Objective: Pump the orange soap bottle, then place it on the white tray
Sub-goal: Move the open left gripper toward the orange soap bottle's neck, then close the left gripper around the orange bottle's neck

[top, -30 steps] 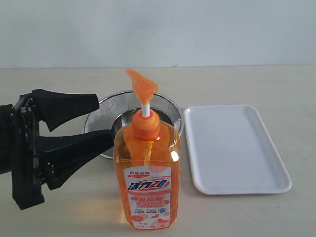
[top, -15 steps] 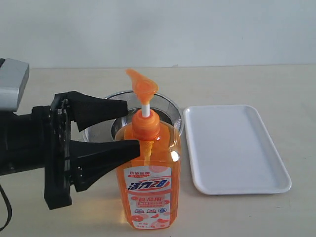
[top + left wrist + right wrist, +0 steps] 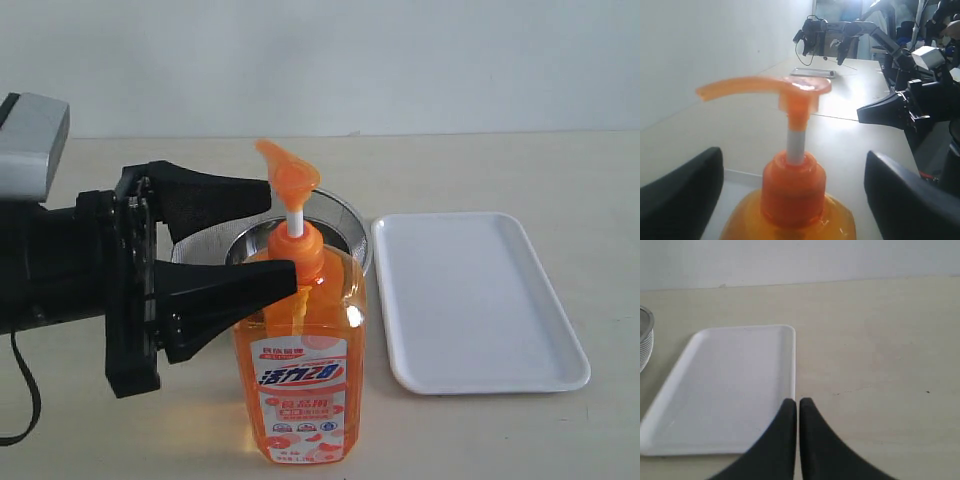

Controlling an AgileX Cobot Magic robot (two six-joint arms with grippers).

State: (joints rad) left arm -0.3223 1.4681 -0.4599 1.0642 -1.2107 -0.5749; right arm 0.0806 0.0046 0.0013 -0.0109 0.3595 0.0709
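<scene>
The orange soap bottle (image 3: 300,360) stands upright at the front of the table, its pump head (image 3: 288,172) raised on the white stem. My left gripper (image 3: 275,232) is open, with one black finger in front of the bottle's collar and the other behind it, neither visibly touching. From the left wrist the orange collar (image 3: 794,192) sits between the two fingers (image 3: 682,200). The white tray (image 3: 470,300) lies flat to the bottle's right. My right gripper (image 3: 798,405) is shut and holds nothing, hovering by the white tray's (image 3: 730,385) edge; it does not show in the exterior view.
A round steel mesh bowl (image 3: 345,222) sits directly behind the bottle, touching the tray's left side from this angle. In the left wrist view other black robot arms (image 3: 900,107) stand on a farther table.
My left gripper has moved right and a little up, from beside the bottle to straddling its collar. The bottle and tray have stayed put.
</scene>
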